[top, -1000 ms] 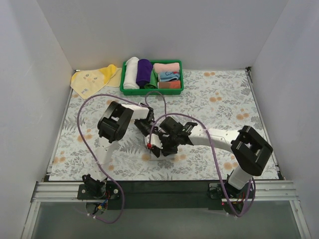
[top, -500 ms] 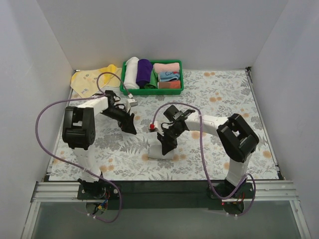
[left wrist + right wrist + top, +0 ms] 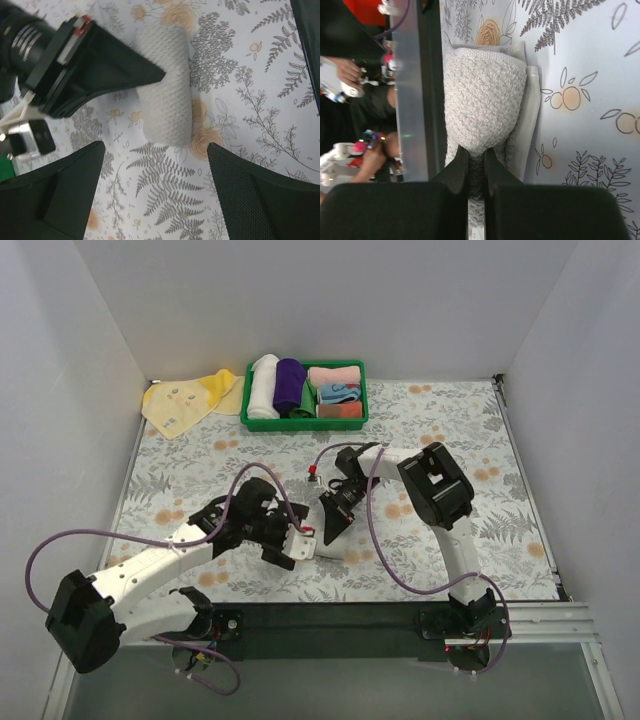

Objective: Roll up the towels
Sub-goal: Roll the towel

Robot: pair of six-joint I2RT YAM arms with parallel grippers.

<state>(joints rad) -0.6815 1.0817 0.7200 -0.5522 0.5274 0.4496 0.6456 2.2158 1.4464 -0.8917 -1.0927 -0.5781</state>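
The grey towel (image 3: 334, 554) lies as a short roll on the flowered table cover near the front middle. It shows clearly in the left wrist view (image 3: 166, 95) and in the right wrist view (image 3: 482, 100). My right gripper (image 3: 328, 531) is shut on the middle of the roll, its fingers (image 3: 457, 167) pinching the cloth. My left gripper (image 3: 303, 541) is wide open and empty just left of the roll, with its fingers (image 3: 250, 195) spread apart from it. The pale yellow towel (image 3: 186, 400) lies flat at the back left corner.
A green basket (image 3: 304, 423) at the back middle holds white and purple rolls and pink and blue folded cloths. White walls close in the left, back and right sides. A black rail runs along the table's front edge (image 3: 330, 615).
My left arm has swung from the back left down to the front, its open gripper now beside the grey roll. My right arm has shifted back; its gripper stays on the roll.
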